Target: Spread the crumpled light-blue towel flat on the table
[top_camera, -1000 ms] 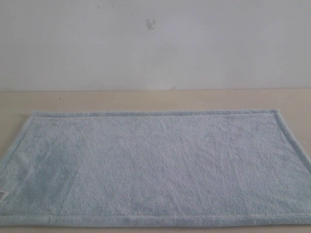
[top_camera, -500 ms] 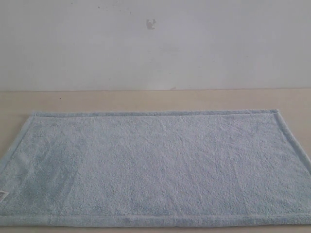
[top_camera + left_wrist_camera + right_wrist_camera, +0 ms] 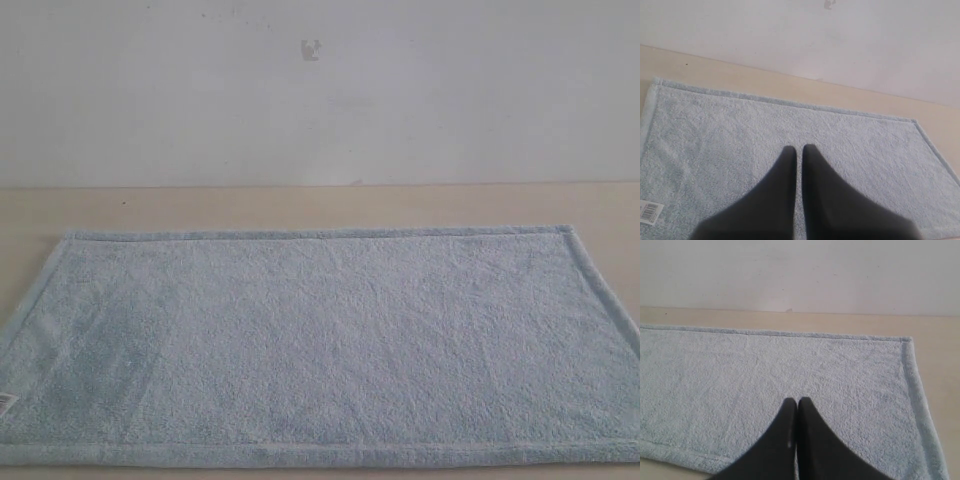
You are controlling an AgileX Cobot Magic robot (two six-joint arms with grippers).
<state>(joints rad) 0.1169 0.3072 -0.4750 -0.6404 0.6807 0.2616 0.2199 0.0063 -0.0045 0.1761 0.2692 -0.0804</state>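
The pale light-blue towel [image 3: 320,340] lies spread flat on the beige table [image 3: 300,205], with its hemmed border straight along the far edge and both sides. Its white tag [image 3: 650,212] sits at the near left corner. No gripper shows in the exterior view. In the left wrist view my left gripper [image 3: 799,148] hangs above the towel [image 3: 740,125], its dark fingers together with only a hairline slit and nothing held. In the right wrist view my right gripper [image 3: 797,400] is over the towel [image 3: 790,370] near its right end, fingers touching, holding nothing.
A bare strip of table [image 3: 935,335] runs beyond the towel's far edge up to a plain white wall [image 3: 320,90]. More table shows to the right of the towel's right hem. The towel's near edge reaches the bottom of the exterior view.
The towel lies the same throughout. Only the white tag at its near left corner shows slightly less at the frame edge than a second ago.
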